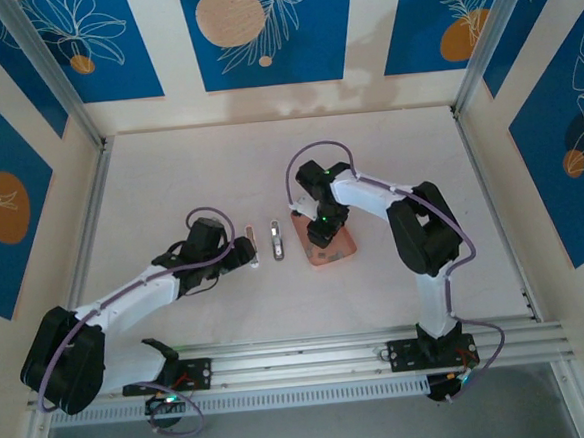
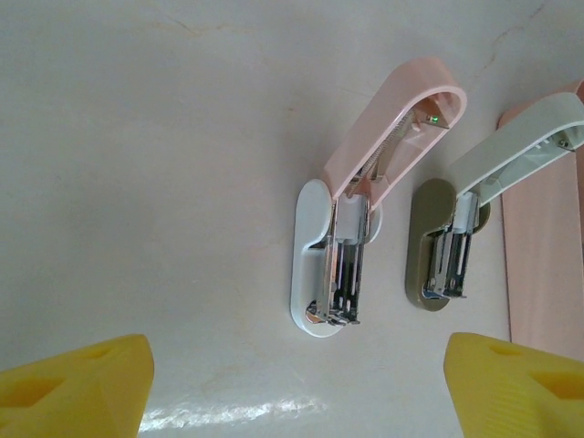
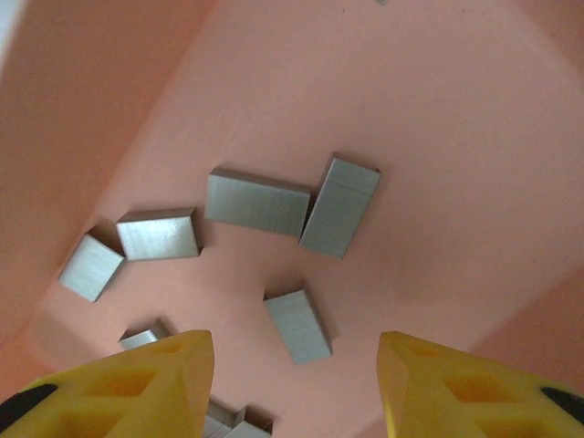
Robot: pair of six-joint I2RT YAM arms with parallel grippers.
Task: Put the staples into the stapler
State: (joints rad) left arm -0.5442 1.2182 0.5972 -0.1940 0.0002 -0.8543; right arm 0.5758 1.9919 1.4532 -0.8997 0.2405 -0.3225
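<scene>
right wrist: staples (image 3: 255, 202) in tray (image 3: 456, 137)

The pink stapler (image 2: 342, 246) and the grey stapler (image 2: 453, 242) lie open side by side on the table (image 2: 137, 182).

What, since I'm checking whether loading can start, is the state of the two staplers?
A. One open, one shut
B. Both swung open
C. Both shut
B: in the left wrist view the pink stapler and the grey stapler each have the top lifted away from the base, so the metal channel is exposed.
</scene>
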